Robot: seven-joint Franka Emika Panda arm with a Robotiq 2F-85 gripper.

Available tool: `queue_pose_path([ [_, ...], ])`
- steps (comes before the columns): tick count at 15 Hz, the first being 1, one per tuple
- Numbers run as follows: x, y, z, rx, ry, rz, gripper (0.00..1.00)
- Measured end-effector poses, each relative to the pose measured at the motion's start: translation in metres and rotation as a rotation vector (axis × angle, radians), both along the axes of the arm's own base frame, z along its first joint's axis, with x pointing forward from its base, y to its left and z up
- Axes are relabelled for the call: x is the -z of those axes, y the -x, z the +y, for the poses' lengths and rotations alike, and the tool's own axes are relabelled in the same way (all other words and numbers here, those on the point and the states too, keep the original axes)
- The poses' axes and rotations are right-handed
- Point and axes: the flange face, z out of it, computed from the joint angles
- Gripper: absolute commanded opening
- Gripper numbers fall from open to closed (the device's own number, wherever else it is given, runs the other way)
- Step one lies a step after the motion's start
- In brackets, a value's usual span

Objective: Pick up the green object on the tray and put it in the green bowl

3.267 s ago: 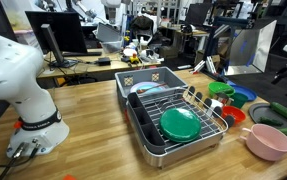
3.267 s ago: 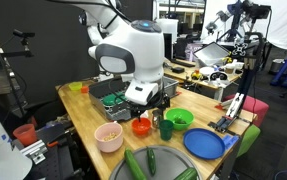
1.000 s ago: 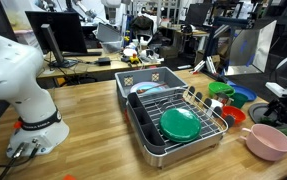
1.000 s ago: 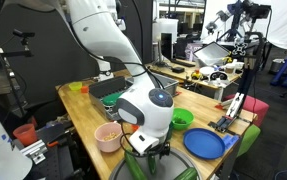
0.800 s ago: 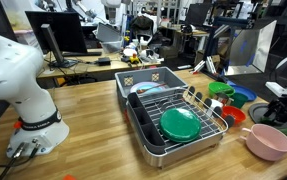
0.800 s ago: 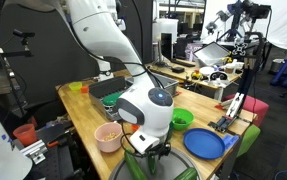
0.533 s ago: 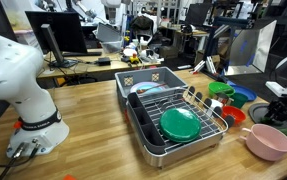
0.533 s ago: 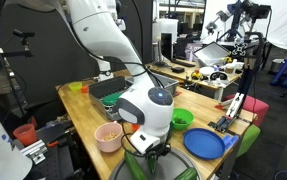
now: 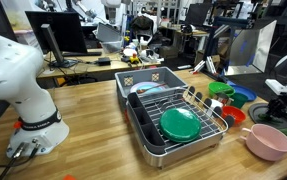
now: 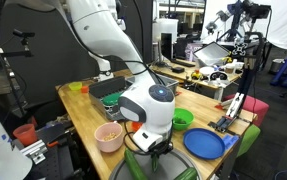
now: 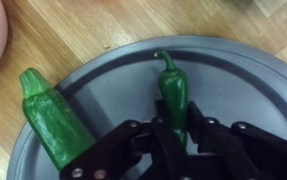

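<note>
The green object, a small dark green pepper (image 11: 173, 92), lies on a round grey tray (image 11: 238, 80). My gripper (image 11: 176, 125) is shut on the pepper's lower end, one black finger on each side. In an exterior view the gripper (image 10: 151, 152) hangs low at the near table end, and the green bowl (image 10: 179, 119) stands just behind it. The green bowl (image 9: 220, 89) also shows beside the blue plate, with the gripper (image 9: 281, 107) at the right edge.
A cucumber (image 11: 51, 120) lies on the same round tray, left of the pepper. A pink bowl (image 10: 109, 136), a red bowl (image 10: 141, 126) and a blue plate (image 10: 205, 143) stand nearby. A grey pan with a wire rack (image 9: 143, 132) holds a green disc (image 9: 179, 124).
Since three seconds ago the arm has dropped almost straight down to the round tray. Over the last second it has stayed there and the jaws have shut on the pepper.
</note>
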Motion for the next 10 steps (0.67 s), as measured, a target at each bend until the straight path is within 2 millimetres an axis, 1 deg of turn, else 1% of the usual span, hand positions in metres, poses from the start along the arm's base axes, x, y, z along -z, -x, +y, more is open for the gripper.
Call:
queue_pose_path([
  [2,-0.011,-0.005,-0.003,0.016,0.011,-0.038,0.06],
  [4,-0.033,-0.010,-0.010,0.036,0.019,-0.103,0.06],
  [8,-0.098,-0.021,-0.026,0.057,0.034,-0.290,0.06],
  [10,-0.131,-0.026,-0.026,0.042,0.024,-0.394,0.06],
])
